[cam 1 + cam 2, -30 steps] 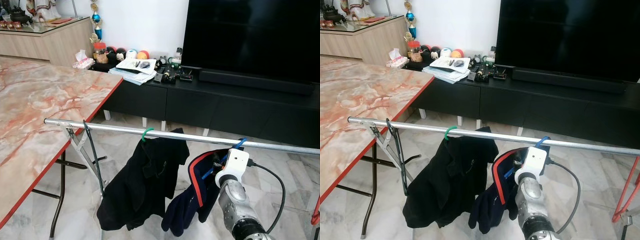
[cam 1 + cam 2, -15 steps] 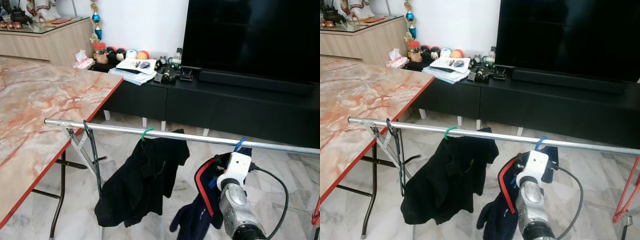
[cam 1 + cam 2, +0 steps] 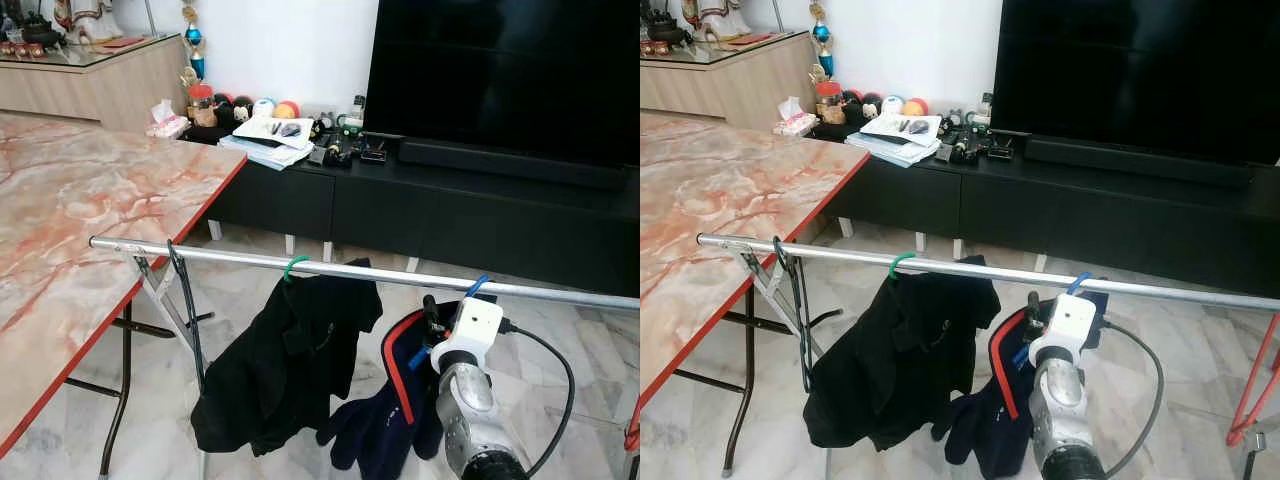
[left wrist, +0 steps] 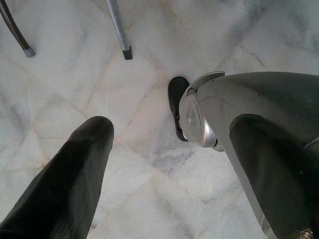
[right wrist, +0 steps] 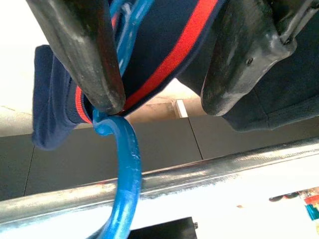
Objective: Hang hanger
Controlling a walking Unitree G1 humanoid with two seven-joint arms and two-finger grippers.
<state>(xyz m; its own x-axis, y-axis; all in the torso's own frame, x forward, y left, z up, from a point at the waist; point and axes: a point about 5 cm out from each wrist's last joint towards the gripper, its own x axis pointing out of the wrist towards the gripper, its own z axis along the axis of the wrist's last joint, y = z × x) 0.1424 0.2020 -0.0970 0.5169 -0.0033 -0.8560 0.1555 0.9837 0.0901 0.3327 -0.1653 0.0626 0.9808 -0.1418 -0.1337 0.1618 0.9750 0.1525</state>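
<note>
Hanger first: the blue hanger (image 5: 124, 164) has its hook over the metal rail (image 5: 209, 167), and in the right wrist view the right gripper (image 5: 164, 94) stands with its two black fingers (image 5: 82, 55) parted, one finger lying against the hanger's neck and the other clear of it, with open space between. I judge the grip released, or all but released; nothing is pinched between the pads.

Out from the fingers, the navy garment with the red stripe (image 3: 395, 400) hangs below the blue hook (image 3: 477, 286), just under the rail (image 3: 330, 270). Against the picture of half a second ago, the garment's lower part has swung toward the robot's left and now hangs close beside the black garment on the green hanger (image 3: 292, 266), the two cloths nearly touching. The right arm's wrist camera housing (image 3: 470, 325) sits a shade higher and nearer the rail than it did then, while a second ago the cloth hung more tightly bunched against the gripper. The swing suggests the weight is now carried by the rail rather than by the fingers.

That would mean the hanging itself is done and only a clean withdrawal remains; the risk is a finger catching the hook or the collar on the way out.

The left gripper (image 4: 164, 164) hangs idle over the marble floor (image 4: 149, 64), fingers spread wide and empty.
</note>
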